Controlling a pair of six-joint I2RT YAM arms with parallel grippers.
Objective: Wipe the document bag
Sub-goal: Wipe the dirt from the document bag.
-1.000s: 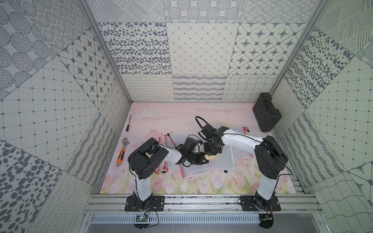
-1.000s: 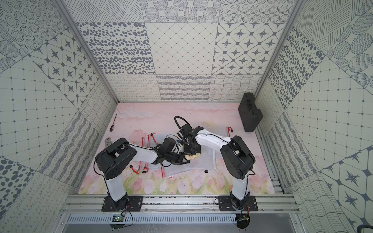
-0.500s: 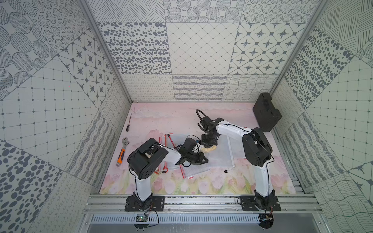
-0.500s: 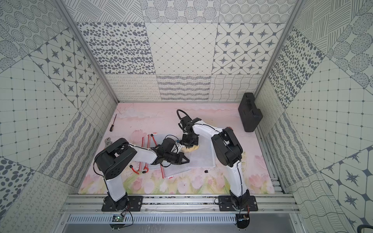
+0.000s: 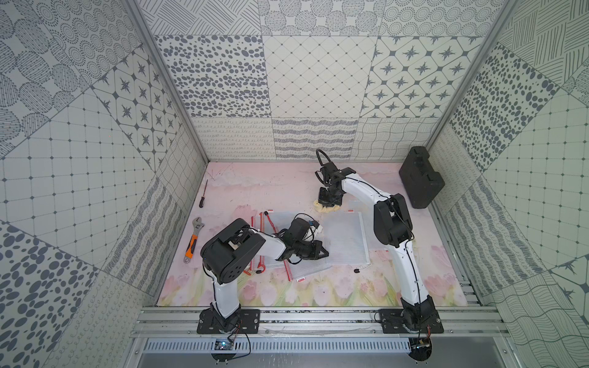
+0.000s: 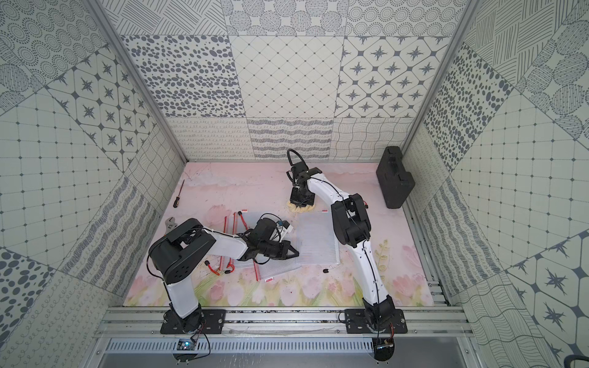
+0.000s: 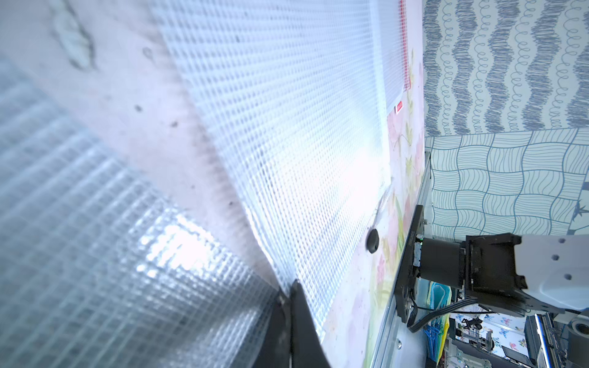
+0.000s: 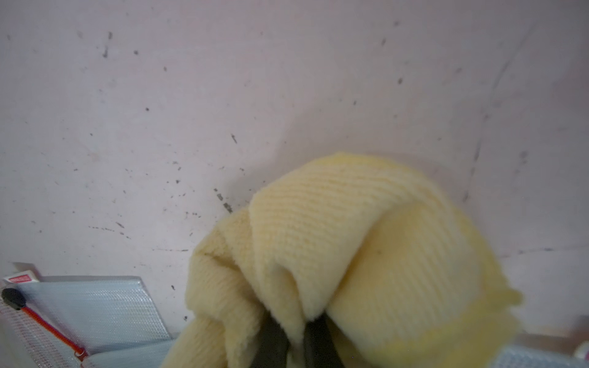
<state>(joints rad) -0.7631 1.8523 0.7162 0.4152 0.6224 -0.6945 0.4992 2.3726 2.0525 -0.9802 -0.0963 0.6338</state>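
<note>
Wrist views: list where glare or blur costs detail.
Left wrist view: glare whites out mesh on the document bag near its black pull; the nearer bag is out of focus. Right wrist view: the yellow cloth is soft, close to the lens; the specked table mat looks sharper.

Both top views are bright, even and sharp. Glare whitens the mesh document bag (image 7: 334, 178) in the left wrist view; the yellow cloth (image 8: 366, 255) is blurred.
</note>
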